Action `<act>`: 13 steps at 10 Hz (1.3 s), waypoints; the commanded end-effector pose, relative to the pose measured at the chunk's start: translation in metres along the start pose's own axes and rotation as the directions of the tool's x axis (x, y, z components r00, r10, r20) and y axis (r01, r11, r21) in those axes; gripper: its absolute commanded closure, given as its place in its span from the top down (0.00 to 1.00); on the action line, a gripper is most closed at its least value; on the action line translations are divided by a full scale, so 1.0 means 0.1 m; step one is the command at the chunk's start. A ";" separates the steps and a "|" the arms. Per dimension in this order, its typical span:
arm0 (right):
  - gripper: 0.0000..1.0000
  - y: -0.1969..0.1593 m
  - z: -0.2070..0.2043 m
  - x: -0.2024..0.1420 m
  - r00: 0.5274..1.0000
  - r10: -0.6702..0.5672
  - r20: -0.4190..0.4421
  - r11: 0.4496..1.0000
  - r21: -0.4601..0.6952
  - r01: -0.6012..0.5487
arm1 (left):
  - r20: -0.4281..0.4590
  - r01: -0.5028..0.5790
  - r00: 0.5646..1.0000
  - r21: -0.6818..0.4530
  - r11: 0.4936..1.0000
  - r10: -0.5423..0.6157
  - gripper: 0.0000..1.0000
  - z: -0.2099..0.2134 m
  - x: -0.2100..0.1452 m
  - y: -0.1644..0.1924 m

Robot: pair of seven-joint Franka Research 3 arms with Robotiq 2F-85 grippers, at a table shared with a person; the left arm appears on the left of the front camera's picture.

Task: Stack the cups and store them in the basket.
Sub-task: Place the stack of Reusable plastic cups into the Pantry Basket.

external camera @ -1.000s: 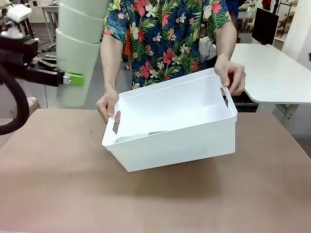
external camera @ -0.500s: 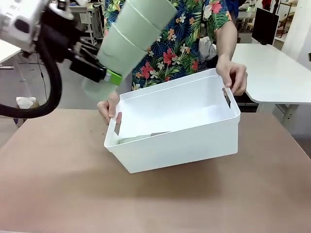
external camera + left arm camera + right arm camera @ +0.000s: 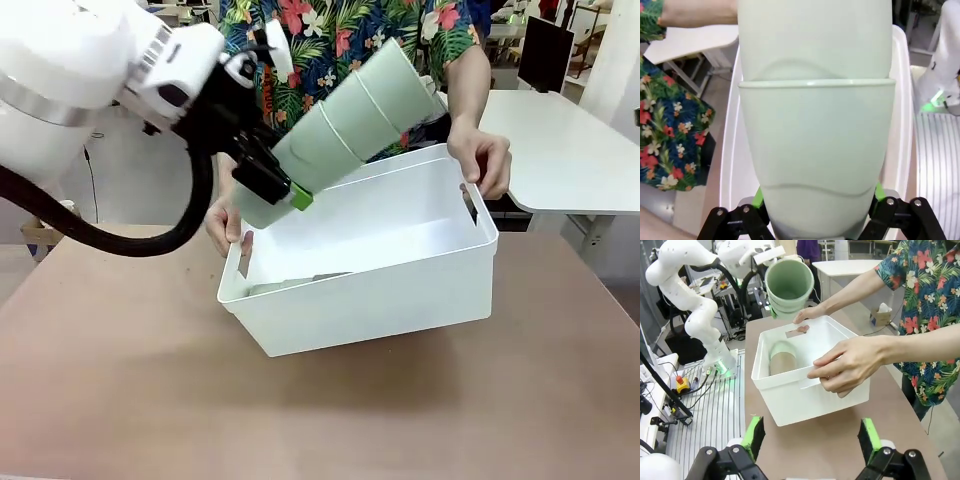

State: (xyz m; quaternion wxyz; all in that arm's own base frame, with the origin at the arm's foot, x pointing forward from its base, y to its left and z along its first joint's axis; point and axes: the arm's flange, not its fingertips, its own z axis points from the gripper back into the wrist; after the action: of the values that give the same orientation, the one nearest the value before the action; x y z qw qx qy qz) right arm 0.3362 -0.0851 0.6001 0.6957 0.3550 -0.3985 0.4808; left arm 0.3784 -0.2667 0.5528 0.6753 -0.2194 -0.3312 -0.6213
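My left gripper (image 3: 276, 190) is shut on the lower end of a stack of pale mint green cups (image 3: 345, 125). The stack is tilted, its open end up and to the right, above the left part of the white basket (image 3: 400, 290). In the left wrist view the cups (image 3: 815, 130) stand between my fingers over the basket (image 3: 730, 150). A person holds the basket (image 3: 805, 400) tilted by both handle ends. Inside it a tan-brown cup (image 3: 782, 362) lies on its side with a mint green rim at its top. My right gripper (image 3: 812, 440) is open, apart from the basket.
The basket is held above the brown table (image 3: 120, 380). One hand (image 3: 482, 155) grips its right rim, the other hand (image 3: 222, 222) its left end, just under my left gripper. A white table (image 3: 570, 150) stands at the back right.
My left arm has swung right with the stack and tipped it from upright to slanted over the basket's left end. The person's hands have kept the basket tilted.
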 end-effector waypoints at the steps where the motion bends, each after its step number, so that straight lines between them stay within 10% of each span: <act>1: 1.00 -0.01 0.02 0.03 1.000 0.011 0.016 1.000 0.003 -0.011 | -0.034 0.004 0.999 0.019 1.000 -0.004 0.85 -0.16 0.09 0.19; 13: 1.00 -0.01 0.02 0.03 1.000 0.011 0.016 1.000 0.003 -0.011 | -0.217 -0.026 0.976 0.056 0.998 0.037 0.85 -1.38 -0.12 0.60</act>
State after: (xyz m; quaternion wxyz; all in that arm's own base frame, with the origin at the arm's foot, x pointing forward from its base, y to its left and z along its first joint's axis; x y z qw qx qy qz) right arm 0.3366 -0.0853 0.6003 0.6958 0.3550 -0.3983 0.4808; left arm 0.4566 -0.3390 0.4508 0.7151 -0.1473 -0.2636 -0.6304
